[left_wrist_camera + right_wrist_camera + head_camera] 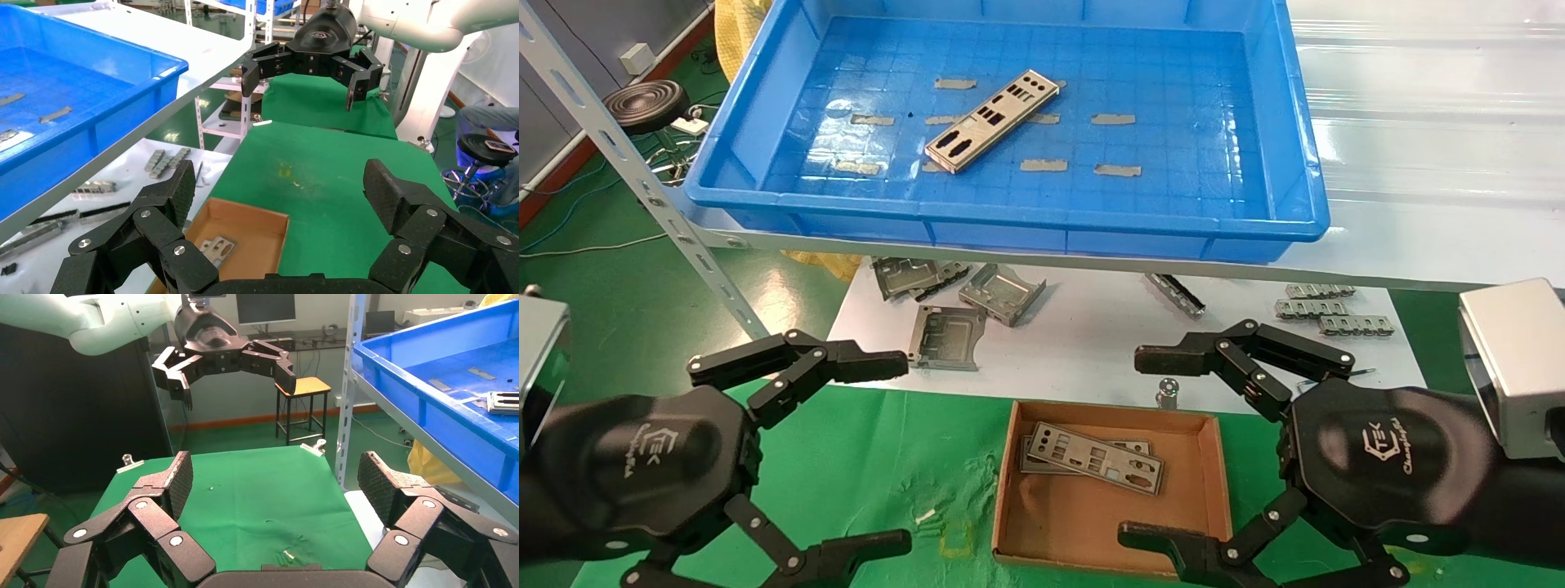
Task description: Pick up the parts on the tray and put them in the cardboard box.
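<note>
The last part lay diagonally in the tray, far beyond both wide-open, empty grippers, nearer the left gripper than the right gripper.

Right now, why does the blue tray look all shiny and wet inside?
In the head view, ceiling lights bounce off the blue tray's glossy floor as pale patches left of the metal plate; it looks dry. In the right wrist view, the tray shows a faint sheen; in the left wrist view its floor has a bright white glare patch.
</note>
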Controlling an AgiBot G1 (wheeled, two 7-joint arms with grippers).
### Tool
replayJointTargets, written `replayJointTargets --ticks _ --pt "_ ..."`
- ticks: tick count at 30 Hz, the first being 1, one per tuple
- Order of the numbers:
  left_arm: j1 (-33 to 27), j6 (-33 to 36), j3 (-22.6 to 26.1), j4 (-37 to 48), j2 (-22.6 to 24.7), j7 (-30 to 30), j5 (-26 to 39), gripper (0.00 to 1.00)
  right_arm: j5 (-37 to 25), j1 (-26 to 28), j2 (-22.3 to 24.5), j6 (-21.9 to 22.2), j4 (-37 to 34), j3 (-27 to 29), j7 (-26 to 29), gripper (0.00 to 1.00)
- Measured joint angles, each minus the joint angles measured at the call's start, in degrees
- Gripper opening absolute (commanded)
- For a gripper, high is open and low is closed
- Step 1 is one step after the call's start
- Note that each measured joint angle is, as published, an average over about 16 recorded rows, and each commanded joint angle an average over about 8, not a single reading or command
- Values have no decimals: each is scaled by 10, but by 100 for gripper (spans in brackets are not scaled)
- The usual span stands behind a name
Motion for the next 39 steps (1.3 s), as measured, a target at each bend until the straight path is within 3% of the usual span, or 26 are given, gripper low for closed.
replayJointTargets --ticks 39 --pt "-1 0 1 2 1 1 1 100 0 0 0 0 0 0 0 100"
